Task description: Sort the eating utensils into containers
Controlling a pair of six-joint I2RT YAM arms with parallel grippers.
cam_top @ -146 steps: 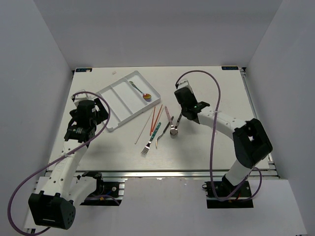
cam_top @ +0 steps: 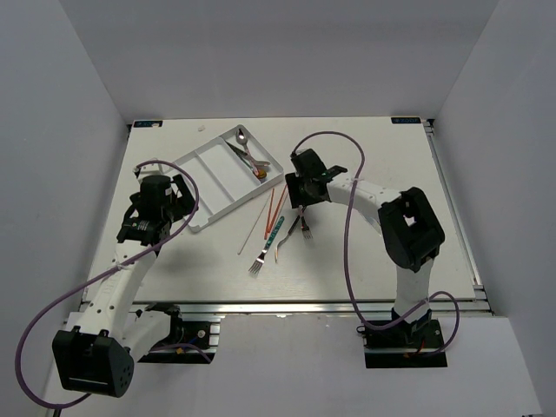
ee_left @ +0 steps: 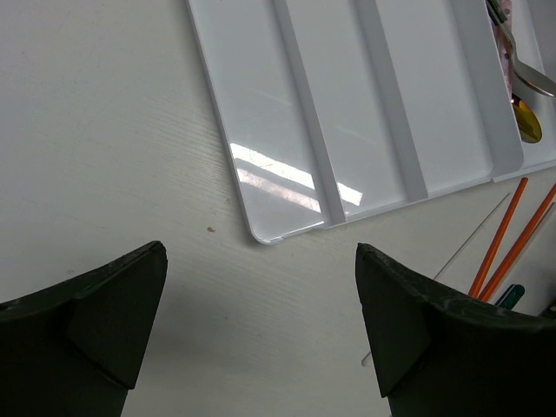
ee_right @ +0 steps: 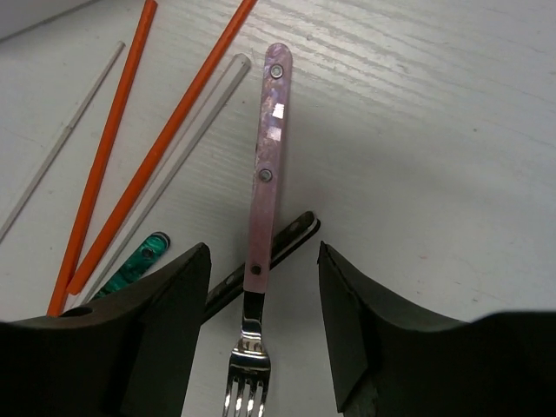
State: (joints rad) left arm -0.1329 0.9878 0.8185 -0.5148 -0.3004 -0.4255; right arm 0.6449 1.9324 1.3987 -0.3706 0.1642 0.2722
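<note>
Desk (cam_top: pixel 373 252) carries the white compartment tray (cam_top: pixel 208 178) far-left. Its right-hand slot already holds spoons (cam_top: pixel 248 152), one with a gold bowl; the other slots look bare. Left pincer (ee_left: pixel 261 252) is released wide and empty, hanging over the tray's near corner. Right pincer (ee_right: pixel 263 261) is released too, jaws straddling the pink-handled fork (ee_right: pixel 265 174) low on its handle, with a gap on both sides and nothing gripped. That fork lies flat on the desk, tines toward the wrist, crossing over a dark-handled utensil (ee_right: pixel 291 236). Beside it are the orange chopsticks (ee_right: pixel 109 148), pale chopsticks (ee_right: pixel 195 104) and a teal handle (ee_right: pixel 130 265). My read: the fork is stiff, light and thin with a glossy riveted handle, so likely slippery. I'd pinch across the handle's flat sides above the crossing, squarely, or the dark piece may drag along.
</note>
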